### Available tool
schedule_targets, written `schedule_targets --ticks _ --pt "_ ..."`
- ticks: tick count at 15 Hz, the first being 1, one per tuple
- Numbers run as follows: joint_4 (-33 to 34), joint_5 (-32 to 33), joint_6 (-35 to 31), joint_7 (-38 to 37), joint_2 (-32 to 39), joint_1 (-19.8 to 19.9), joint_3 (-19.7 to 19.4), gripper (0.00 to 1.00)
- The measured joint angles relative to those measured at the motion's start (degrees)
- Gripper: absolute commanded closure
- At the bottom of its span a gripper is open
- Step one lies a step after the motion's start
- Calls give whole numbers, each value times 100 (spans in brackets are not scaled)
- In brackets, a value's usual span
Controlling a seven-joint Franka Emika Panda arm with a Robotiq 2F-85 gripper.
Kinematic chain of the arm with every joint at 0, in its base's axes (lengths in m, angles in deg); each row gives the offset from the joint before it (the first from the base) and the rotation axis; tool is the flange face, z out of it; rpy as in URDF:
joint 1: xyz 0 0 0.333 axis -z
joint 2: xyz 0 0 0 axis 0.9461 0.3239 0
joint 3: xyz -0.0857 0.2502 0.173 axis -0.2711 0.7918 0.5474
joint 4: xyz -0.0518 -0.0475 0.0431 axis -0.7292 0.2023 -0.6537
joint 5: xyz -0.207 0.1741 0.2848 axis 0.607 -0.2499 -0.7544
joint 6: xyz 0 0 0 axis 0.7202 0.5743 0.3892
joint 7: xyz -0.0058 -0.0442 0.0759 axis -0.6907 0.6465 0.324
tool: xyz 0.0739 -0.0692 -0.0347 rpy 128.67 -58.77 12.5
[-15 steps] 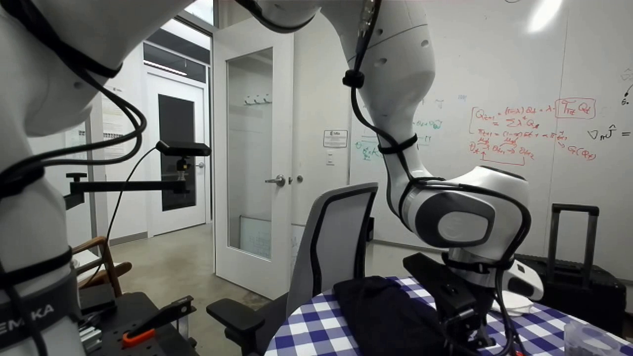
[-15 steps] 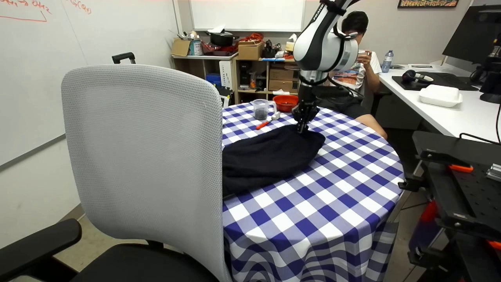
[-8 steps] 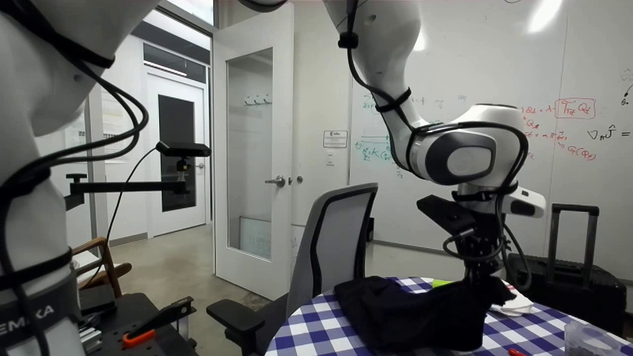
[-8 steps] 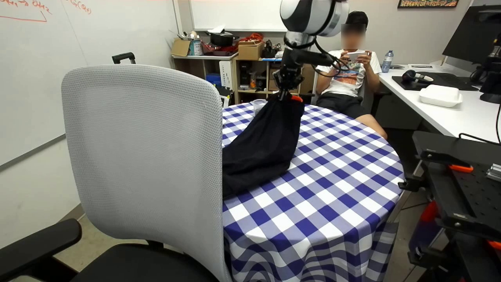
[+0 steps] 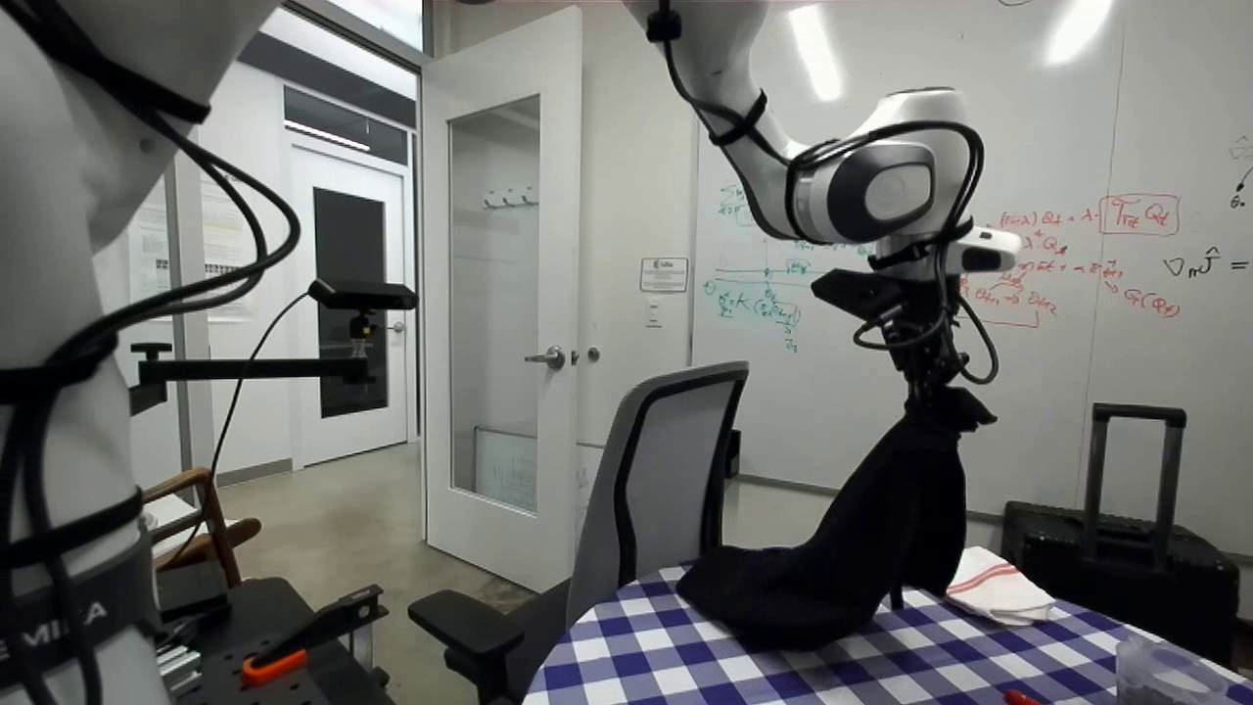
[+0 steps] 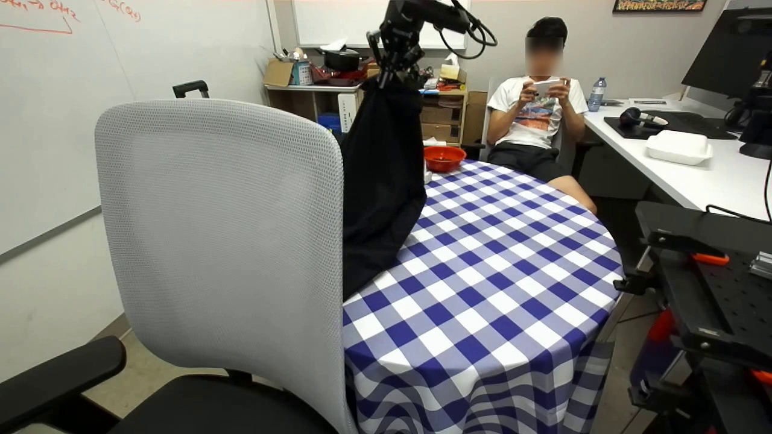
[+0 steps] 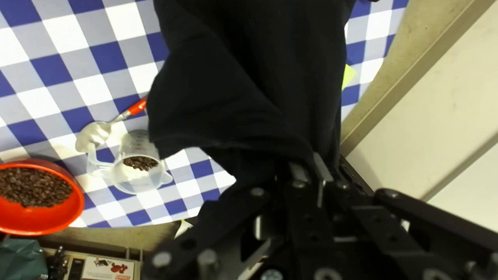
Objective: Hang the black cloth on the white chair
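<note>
The black cloth (image 5: 871, 519) hangs from my gripper (image 5: 930, 399) in an exterior view; its lower end lies on the checkered table. It also hangs from the gripper (image 6: 386, 78) in an exterior view, where the cloth (image 6: 386, 163) is partly hidden by the chair. In the wrist view the gripper (image 7: 311, 169) is shut on the gathered cloth (image 7: 249, 85). The white chair, with a light grey mesh back (image 6: 217, 235), stands at the table's edge; its back (image 5: 675, 470) also shows in an exterior view. The gripper is beyond the chair, apart from it and higher than its top.
On the checkered table (image 6: 482, 259) are a red bowl (image 7: 42, 217) of beans, a clear measuring cup (image 7: 136, 171), a red-handled spoon (image 7: 93, 134) and a white striped towel (image 5: 998, 587). A person (image 6: 537, 108) sits behind the table. A black suitcase (image 5: 1126, 568) stands by the whiteboard.
My gripper has risen from the table with the cloth, lifting one end well clear while the other stays down. It has also moved left in an exterior view, uncovering the red bowl.
</note>
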Motion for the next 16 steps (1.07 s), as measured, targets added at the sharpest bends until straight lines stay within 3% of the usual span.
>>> schedule_targets --ticks 6,16 --pt "849 263 480 -362 -242 -453 -28 98" --pt "2139 850 1871 -728 -714 -1485 185 98"
